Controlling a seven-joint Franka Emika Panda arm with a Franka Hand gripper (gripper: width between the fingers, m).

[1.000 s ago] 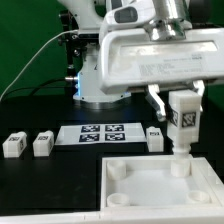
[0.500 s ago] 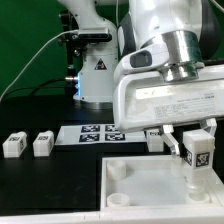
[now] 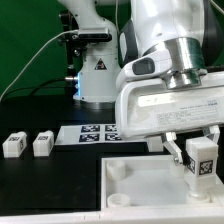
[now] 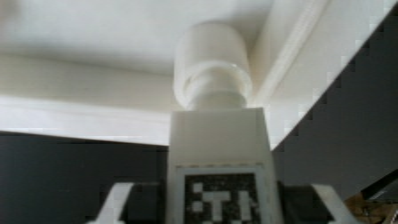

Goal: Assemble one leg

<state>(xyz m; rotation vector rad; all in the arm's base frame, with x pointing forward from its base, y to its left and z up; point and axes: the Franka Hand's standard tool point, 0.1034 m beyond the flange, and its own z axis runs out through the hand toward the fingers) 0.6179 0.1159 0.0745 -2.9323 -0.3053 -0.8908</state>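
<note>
Because the leg [image 3: 200,172] presumably has to seat upright in the white panel [image 3: 140,186], the hand [image 3: 198,150], clamped on it, holds it vertical over the panel's side at the exterior view's right.

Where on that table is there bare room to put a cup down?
Bare black table lies in front of the two loose legs, on the exterior view's left of the white panel. Crowded: its other side, where the end effector holds a leg.
</note>
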